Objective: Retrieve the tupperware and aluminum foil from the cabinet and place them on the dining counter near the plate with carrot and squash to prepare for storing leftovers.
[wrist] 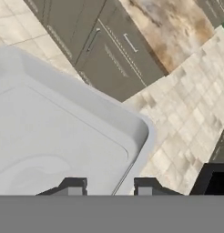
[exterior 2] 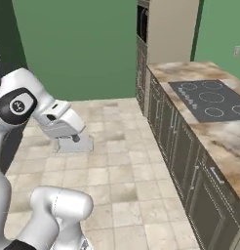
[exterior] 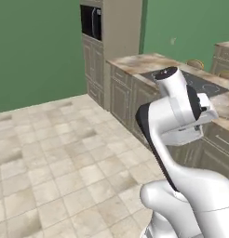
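The tupperware (wrist: 59, 132) is a pale grey-white tub that fills the left of the hand view. Its rim runs down between my two finger tips, and my gripper (wrist: 109, 187) is shut on that rim. From the right base view the tupperware (exterior 2: 74, 143) hangs as a small light-grey box under my hand, above the tiled floor and left of the counter, with the gripper (exterior 2: 68, 137) at its top. In the left base view my own arm covers the hand. The aluminum foil, the plate with carrot and squash and the dining counter are out of view.
A marbled counter with a black cooktop (exterior 2: 210, 100) runs along the right, over grey-brown cabinet doors (exterior 2: 175, 146). A tall cabinet with a built-in oven (exterior: 90, 23) stands at its far end. Beige tiled floor (exterior: 51, 153) lies open to the left, before a green wall.
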Controlling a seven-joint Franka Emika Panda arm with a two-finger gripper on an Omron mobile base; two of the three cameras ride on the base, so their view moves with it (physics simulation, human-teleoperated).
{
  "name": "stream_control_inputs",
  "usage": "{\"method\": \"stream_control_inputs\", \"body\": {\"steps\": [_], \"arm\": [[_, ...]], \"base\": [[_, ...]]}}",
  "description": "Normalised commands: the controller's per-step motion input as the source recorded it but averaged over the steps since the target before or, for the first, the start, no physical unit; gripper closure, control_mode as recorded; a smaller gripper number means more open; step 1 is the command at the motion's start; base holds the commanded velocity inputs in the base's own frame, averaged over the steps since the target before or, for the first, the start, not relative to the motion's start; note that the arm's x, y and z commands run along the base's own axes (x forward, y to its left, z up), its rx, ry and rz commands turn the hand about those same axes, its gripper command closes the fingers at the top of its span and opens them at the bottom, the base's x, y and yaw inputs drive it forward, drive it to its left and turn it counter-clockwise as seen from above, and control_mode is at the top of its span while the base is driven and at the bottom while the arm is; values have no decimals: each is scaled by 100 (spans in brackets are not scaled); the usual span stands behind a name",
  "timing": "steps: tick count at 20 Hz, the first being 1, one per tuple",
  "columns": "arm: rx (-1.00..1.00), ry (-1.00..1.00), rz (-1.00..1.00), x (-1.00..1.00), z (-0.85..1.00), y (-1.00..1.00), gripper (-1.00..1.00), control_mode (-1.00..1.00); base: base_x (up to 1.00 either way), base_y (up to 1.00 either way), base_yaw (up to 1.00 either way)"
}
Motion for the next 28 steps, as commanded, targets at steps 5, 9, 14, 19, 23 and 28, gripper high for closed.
{"method": "stream_control_inputs", "body": {"steps": [5, 9, 14, 19, 23, 28], "arm": [[0, 0, 0, 0, 0, 0, 100, 100], [0, 0, 0, 0, 0, 0, 100, 100], [0, 0, 0, 0, 0, 0, 100, 100], [0, 0, 0, 0, 0, 0, 100, 100], [0, 0, 0, 0, 0, 0, 100, 100], [0, 0, 0, 0, 0, 0, 100, 100]], "base": [[0, -24, -78], [0, -9, -84], [6, -5, -82], [61, -20, -57], [92, -30, -46], [100, -35, -41]]}}
